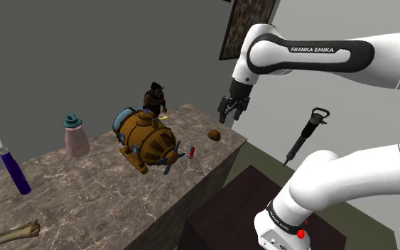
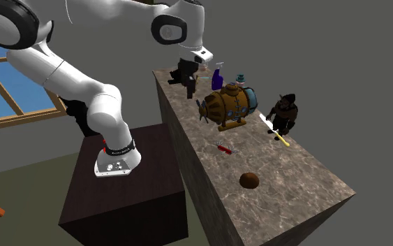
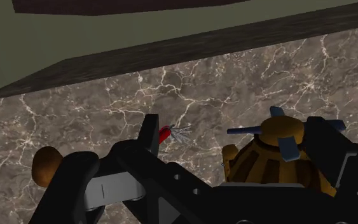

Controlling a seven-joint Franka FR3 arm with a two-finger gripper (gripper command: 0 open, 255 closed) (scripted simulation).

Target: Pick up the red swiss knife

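Surface: a brown stone-patterned counter with pale veins [image 1: 84, 192]; I work it from the stand side.
Knife: the small red swiss knife with thin silver blades fanned out [image 1: 189, 153] lies flat near the surface's stand-side edge, about midway along it.
Hand: my black two-finger gripper [image 1: 231, 108] hangs above that same edge, high and well apart from the knife, fingers spread wide and holding nothing.
Neighbours: an orange-and-brass toy submarine with a blue propeller [image 1: 147, 138] stands near the knife, propeller towards it. A small round brown nut-like ball [image 1: 214, 135] sits further along the edge.
Risk, submarine: I judge that a wide finger coming down on the propeller side could strike the blades and shove or tip the toy.
Risk, edge: a nudge rather than a clean pinch could slide the knife off the stand-side edge.
Risk, grip: the knife is low and thin, so my fingertips may jam on the stone or close on the loose blades and slip.
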